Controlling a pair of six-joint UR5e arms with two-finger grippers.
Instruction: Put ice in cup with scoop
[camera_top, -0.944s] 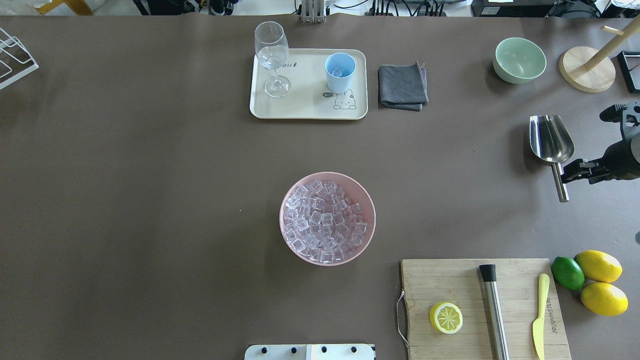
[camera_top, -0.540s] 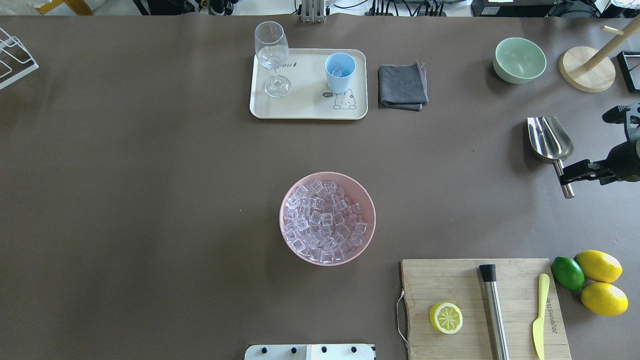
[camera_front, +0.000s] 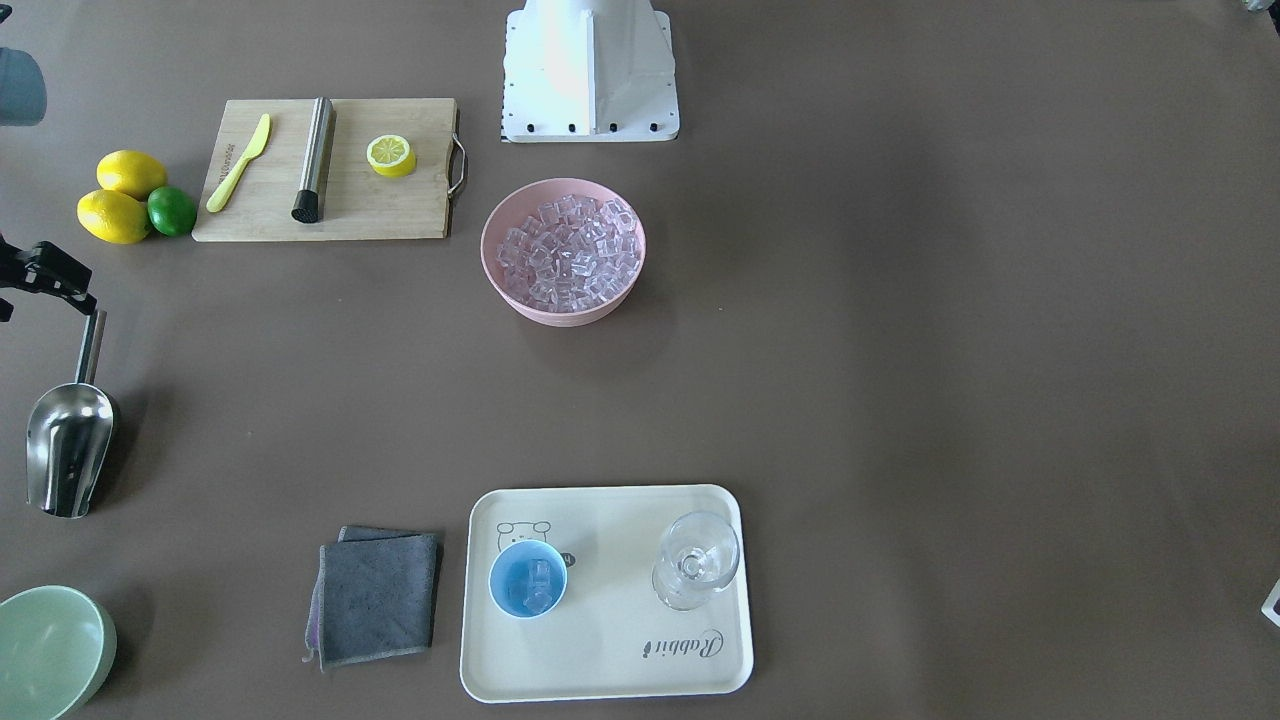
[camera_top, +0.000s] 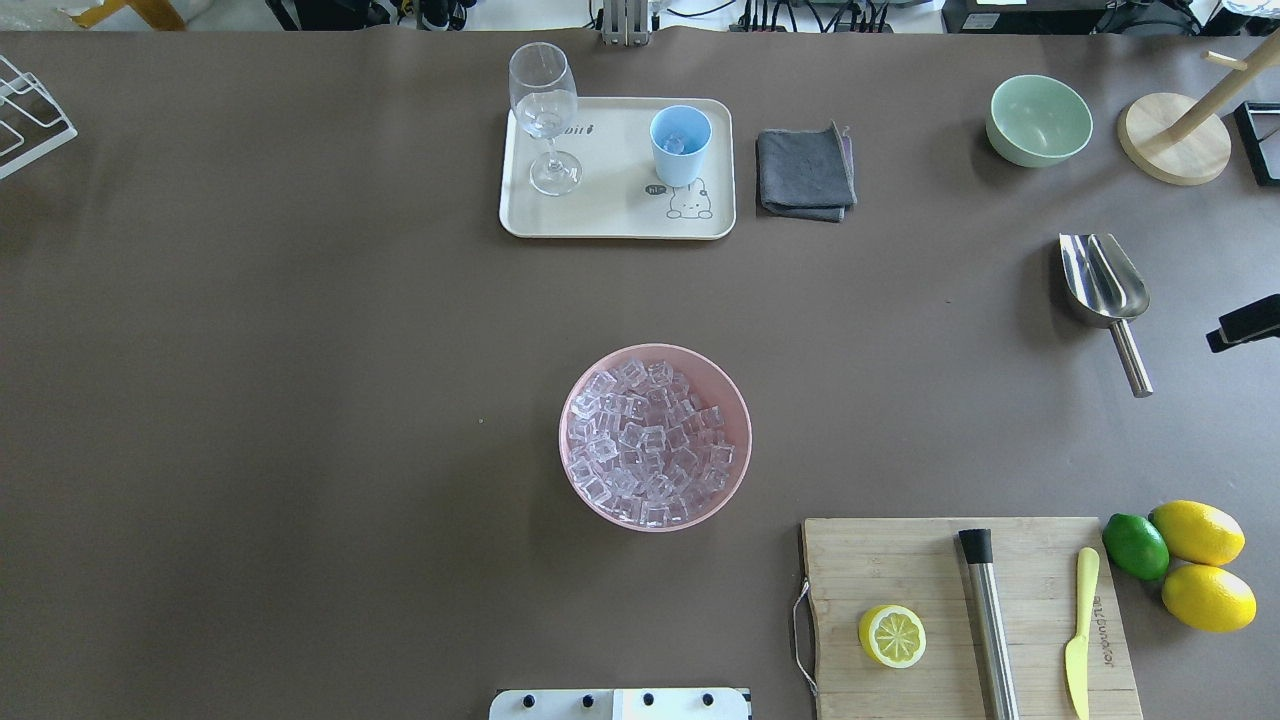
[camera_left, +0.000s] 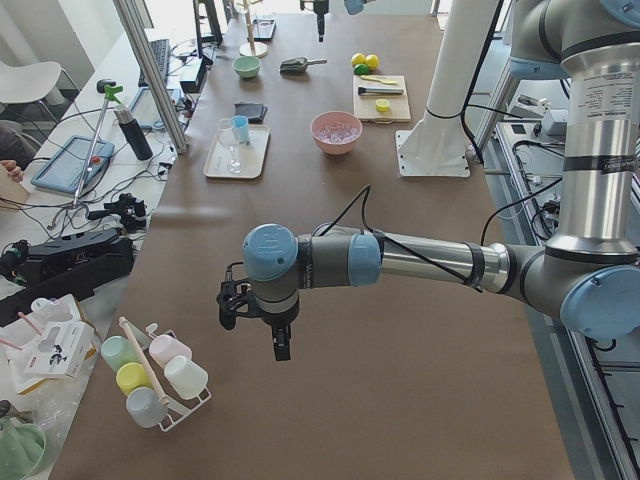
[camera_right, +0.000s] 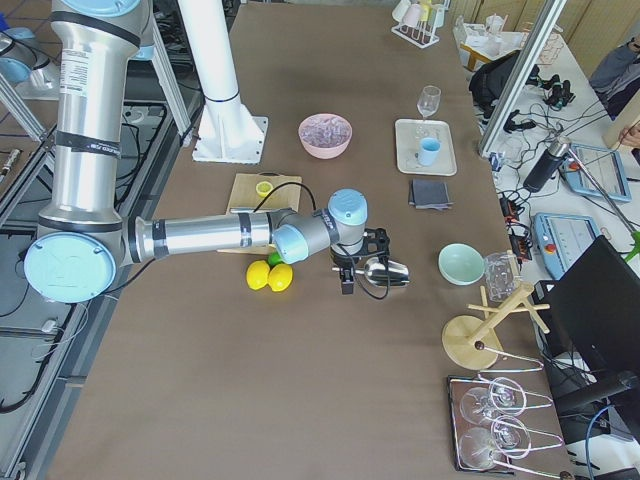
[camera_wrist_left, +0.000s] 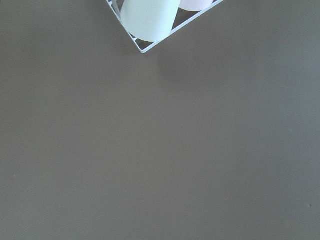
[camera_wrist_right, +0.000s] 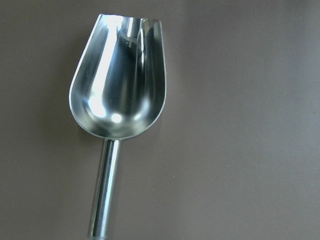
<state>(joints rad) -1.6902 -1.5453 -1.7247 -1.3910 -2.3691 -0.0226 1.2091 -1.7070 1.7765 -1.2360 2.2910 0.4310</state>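
The steel scoop (camera_top: 1103, 280) lies on the table at the far right, trough toward the far side, handle toward me; it fills the right wrist view (camera_wrist_right: 120, 85). My right gripper (camera_top: 1245, 325) is off the scoop at the view's right edge, open and empty; it also shows in the front view (camera_front: 50, 275). The ice (camera_top: 650, 440) fills a pink bowl (camera_top: 740, 400) in the middle. The light-blue cup (camera_top: 680, 145) stands on a cream tray (camera_top: 610, 215) with a few cubes in it (camera_front: 527, 585). My left gripper (camera_left: 278, 345) hangs over bare table at the left end; it is empty, but I cannot tell whether it is open or closed.
A stemmed glass (camera_top: 545, 110) stands on the tray. A grey cloth (camera_top: 805, 172), a green bowl (camera_top: 1040, 120) and a wooden stand (camera_top: 1175, 140) are at the back right. A cutting board (camera_top: 960, 610) with half lemon, steel cylinder and knife lies front right, beside lemons and a lime.
My right gripper has let go of the scoop's handle and drawn back to the right. The scoop now lies on the table by itself.
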